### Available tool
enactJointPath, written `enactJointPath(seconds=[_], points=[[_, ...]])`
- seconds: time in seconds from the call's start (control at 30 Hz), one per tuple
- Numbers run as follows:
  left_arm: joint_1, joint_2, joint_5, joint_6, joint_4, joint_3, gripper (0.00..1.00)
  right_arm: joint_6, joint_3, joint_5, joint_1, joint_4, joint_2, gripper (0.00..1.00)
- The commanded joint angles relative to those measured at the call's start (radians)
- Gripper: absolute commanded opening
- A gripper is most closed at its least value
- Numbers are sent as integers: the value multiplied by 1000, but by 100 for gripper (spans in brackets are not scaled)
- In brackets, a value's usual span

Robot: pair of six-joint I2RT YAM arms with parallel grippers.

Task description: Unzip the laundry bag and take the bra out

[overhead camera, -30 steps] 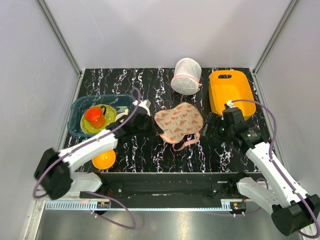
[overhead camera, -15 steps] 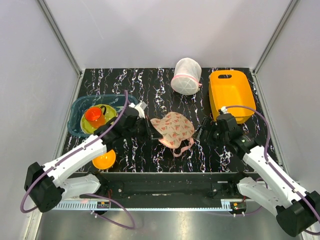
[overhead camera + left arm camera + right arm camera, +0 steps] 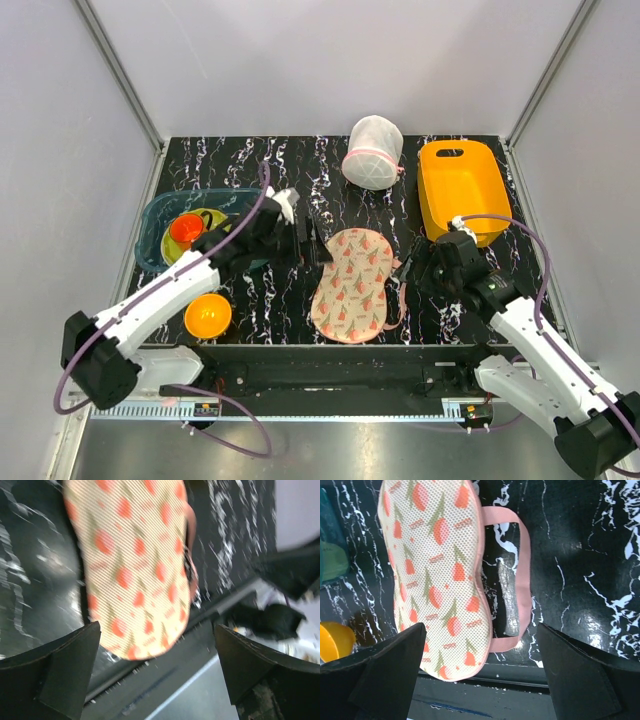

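Laundry bag (image 3: 352, 285): flat on table (image 3: 230, 160), near front edge.
Left gripper (image 3: 156, 626): fingers spread wide, empty, by bag's far end.
Right gripper (image 3: 481, 625): fingers spread, empty, beside pink strap loop (image 3: 525, 590).

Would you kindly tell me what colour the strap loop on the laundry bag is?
Pink; the strap loop shows best in the right wrist view.

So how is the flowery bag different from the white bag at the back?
The laundry bag lies flat; the white mesh bag is round and puffed up. The laundry bag has orange and green print; the white mesh bag is plain. Both have pink trim.
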Motion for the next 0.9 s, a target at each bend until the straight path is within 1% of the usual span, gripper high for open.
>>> enactJointPath(seconds=[0.0,0.03,0.1,0.13,0.17,0.23,0.27,0.3,0.33,0.37,0.4,0.43,0.47,0.5,0.53,0.57,0.63,0.73,0.8,0.87], points=[[79,134,-157,113,-6,96,99,-9,40,46,5,-36,1,100],[81,233,-163,121,-5,111,99,-7,38,42,5,-38,0,100],[81,320,-136,135,24,162,99,-10,40,31,5,-39,-5,100],[81,398,-130,135,36,171,98,-9,40,29,5,-45,-10,100],[81,430,-145,135,56,177,98,-9,40,25,5,-47,-11,100],[82,490,-140,120,60,191,91,-6,34,26,5,-59,-26,100],[79,525,-104,113,81,191,88,-6,34,28,5,-65,-33,100],[75,530,-76,103,105,174,86,-3,32,31,5,-70,-40,100],[59,532,-55,72,133,133,78,-1,24,35,5,-78,-54,100],[47,532,-21,58,183,112,75,2,21,38,5,-79,-59,100],[35,533,-16,37,191,101,72,3,14,41,5,-78,-66,100],[9,533,-17,29,191,84,62,2,11,43,5,-78,-65,100],[-2,527,-19,20,195,78,56,-3,11,40,4,-78,-63,100],[-11,518,-18,0,198,70,47,-4,12,38,5,-79,-54,99],[-24,507,-14,-11,204,58,30,-6,14,35,4,-76,-48,100],[-27,492,-10,-23,219,39,18,-10,14,34,4,-75,-42,100],[-28,445,-10,-58,219,24,0,-15,17,20,5,-73,-27,99],[-28,347,-65,-123,199,10,0,-21,15,6,5,-73,-22,100],[-28,291,-138,-193,182,-4,0,-15,6,0,5,-73,-26,100],[-28,208,-252,-248,134,-7,0,2,-5,-18,5,-73,-31,100]])
